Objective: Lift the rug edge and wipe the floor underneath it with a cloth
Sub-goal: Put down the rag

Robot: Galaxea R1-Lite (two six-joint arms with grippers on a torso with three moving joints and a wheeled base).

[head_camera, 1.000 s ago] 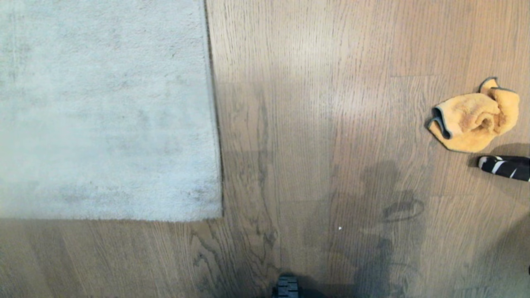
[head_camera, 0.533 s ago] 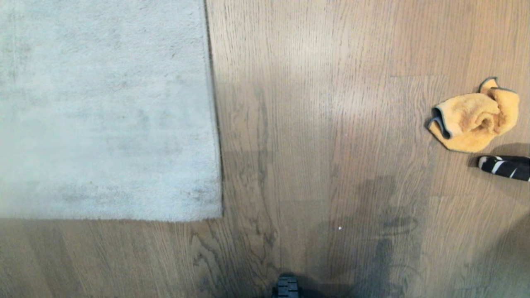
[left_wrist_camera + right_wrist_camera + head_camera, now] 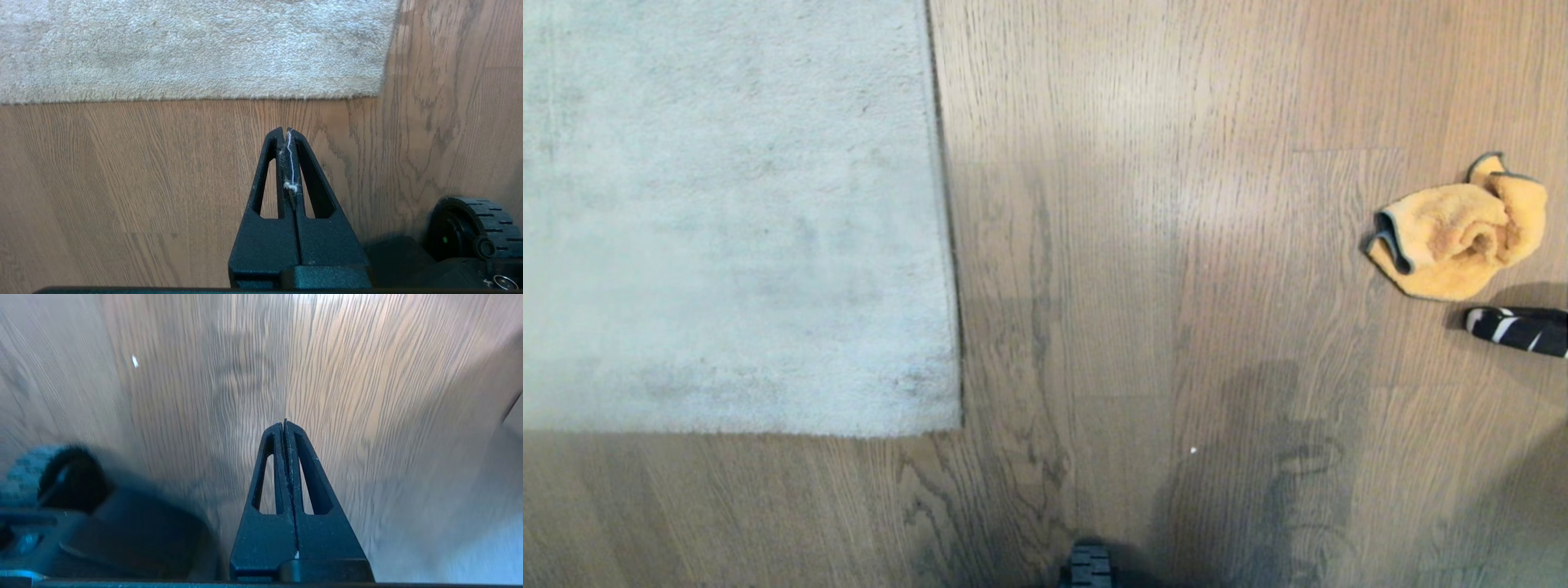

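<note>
A pale grey rug (image 3: 727, 212) lies flat at the left of the head view; its rug edge (image 3: 952, 286) runs down to a square corner (image 3: 956, 425). The wood-grain floor (image 3: 1160, 245) fills the remainder. A crumpled orange cloth (image 3: 1458, 233) lies on the floor at the far right. Neither arm shows in the head view. My left gripper (image 3: 285, 131) hangs shut over bare floor, short of the rug edge (image 3: 245, 97), with bits of lint stuck between its fingers. My right gripper (image 3: 284, 424) is shut and empty above bare floor (image 3: 347, 375).
A black object with white stripes (image 3: 1515, 329) lies on the floor just below the cloth. A wheel of my base (image 3: 1089, 566) shows at the bottom centre, also as the wheel (image 3: 470, 228) in the left wrist view. A tiny white speck (image 3: 1193, 450) lies on the floor.
The rug, cloth and striped object have not moved. The shadow of my right arm on the floor at lower right has slid toward the bottom of the view.
</note>
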